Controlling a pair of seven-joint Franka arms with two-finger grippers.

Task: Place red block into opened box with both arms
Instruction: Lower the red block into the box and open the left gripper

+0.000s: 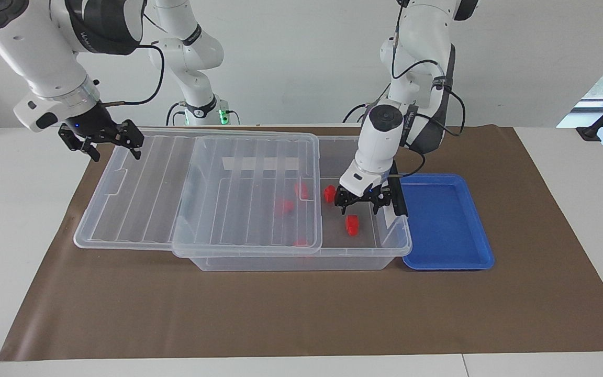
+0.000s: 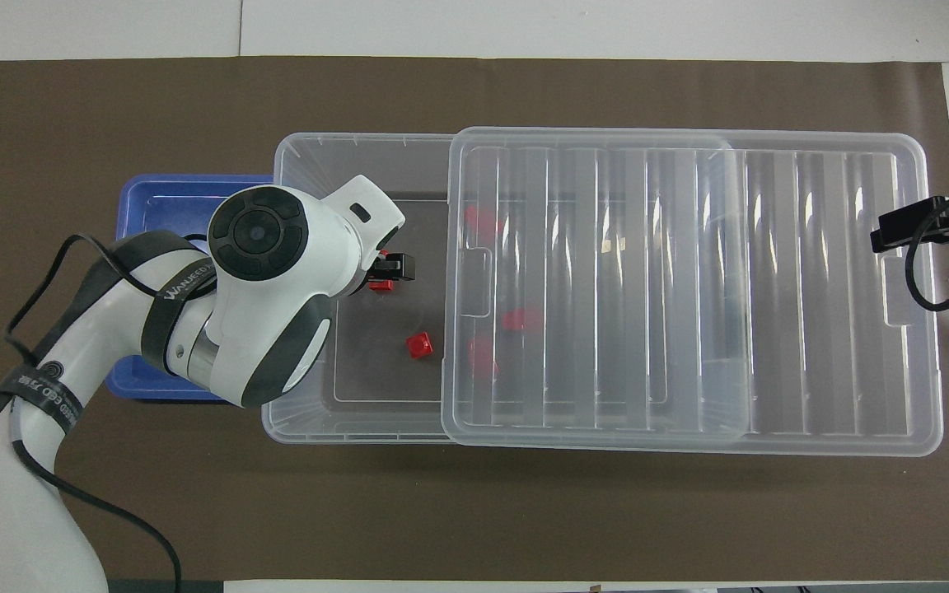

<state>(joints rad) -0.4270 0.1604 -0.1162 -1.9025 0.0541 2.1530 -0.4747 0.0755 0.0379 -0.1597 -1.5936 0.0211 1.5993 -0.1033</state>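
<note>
The box (image 1: 301,260) is a clear bin, and its ribbed lid (image 1: 139,193) is slid toward the right arm's end, leaving the end by the left arm uncovered. In that uncovered part a red block (image 1: 352,224) lies on the box floor. My left gripper (image 1: 359,208) hangs open just above it, holding nothing. In the overhead view the wrist hides most of that gripper, and one finger (image 2: 396,265) shows beside the same block (image 2: 381,286). A second red block (image 1: 328,193) lies nearer to the robots. My right gripper (image 1: 103,140) hovers open over the lid's outer end.
Three more red blocks, one of them (image 1: 284,207), show blurred through the lid inside the box. A shallow blue tray (image 1: 448,220) sits against the box at the left arm's end. Brown paper (image 1: 301,314) covers the table.
</note>
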